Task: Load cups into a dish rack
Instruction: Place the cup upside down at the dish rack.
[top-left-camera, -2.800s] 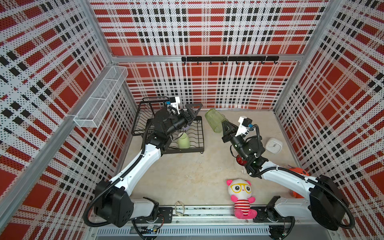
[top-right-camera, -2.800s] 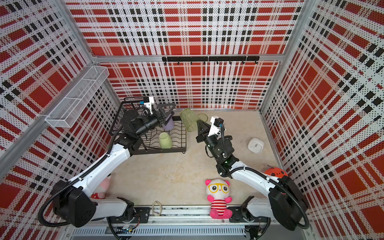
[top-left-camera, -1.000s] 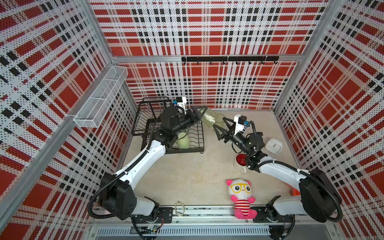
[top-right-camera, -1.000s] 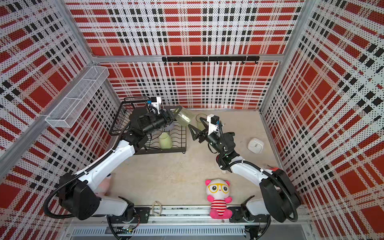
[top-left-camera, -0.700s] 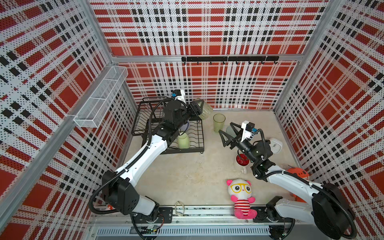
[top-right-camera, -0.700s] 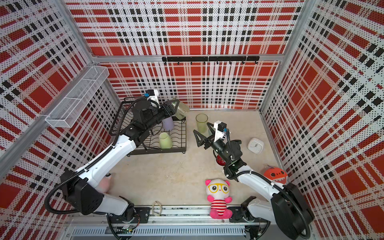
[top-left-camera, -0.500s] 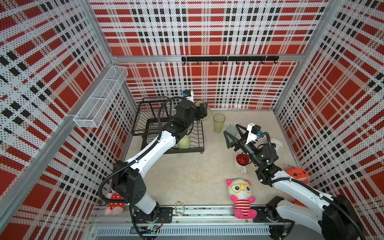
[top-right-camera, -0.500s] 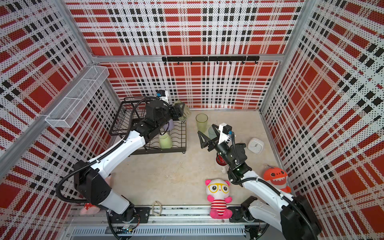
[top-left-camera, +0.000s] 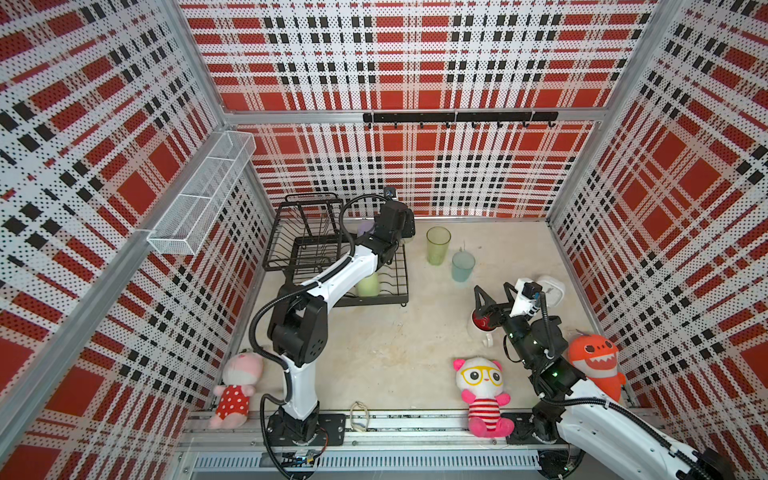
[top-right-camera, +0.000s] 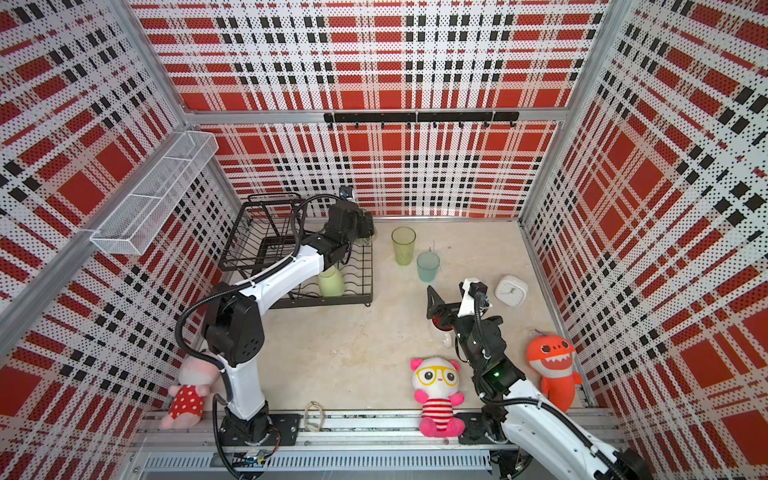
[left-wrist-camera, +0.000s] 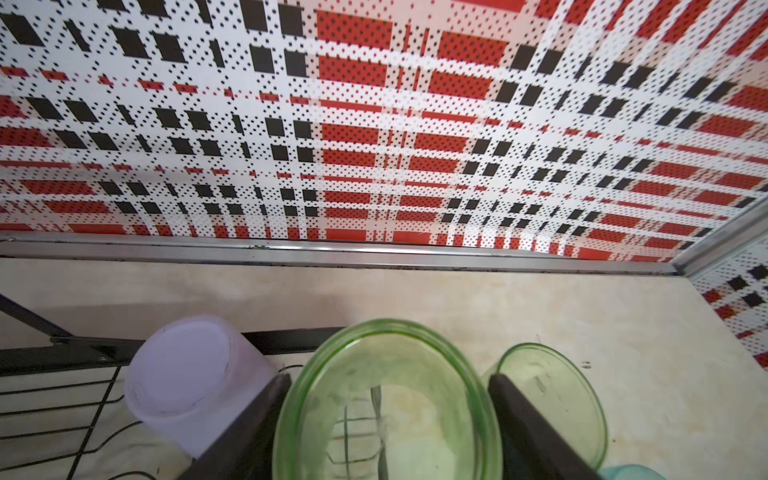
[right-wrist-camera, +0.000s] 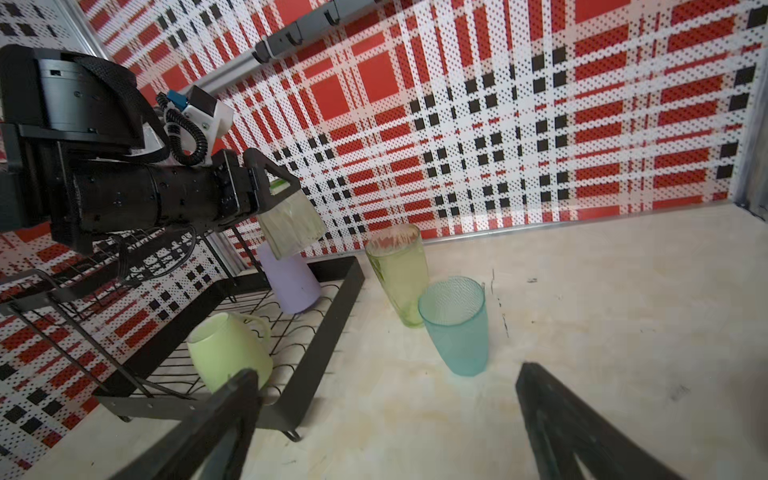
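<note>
The black wire dish rack (top-left-camera: 307, 253) stands at the back left. On its lower tray a pale green mug (top-left-camera: 368, 286) and a lavender cup (right-wrist-camera: 291, 286) sit upside down. My left gripper (left-wrist-camera: 388, 378) is shut on an olive-green tumbler (right-wrist-camera: 291, 224), held tilted just above the lavender cup at the tray's far right corner. A bright green tumbler (top-left-camera: 437, 245) and a teal tumbler (top-left-camera: 462, 266) stand upright on the table beside the rack. My right gripper (top-left-camera: 493, 289) hangs open and empty over the white mug with red inside (top-left-camera: 482, 324).
A white square clock (top-left-camera: 550, 289) lies right of my right gripper. Plush toys sit along the front: a pink doll (top-left-camera: 237, 386), a glasses-wearing bear (top-left-camera: 482, 390) and an orange shark (top-left-camera: 594, 365). A white mesh basket (top-left-camera: 203, 199) hangs on the left wall.
A second ago both grippers met at the olive-green tumbler. The right gripper has let go, opened wide and drawn back over the white mug. The left arm has carried the tumbler over the tray's far corner.
</note>
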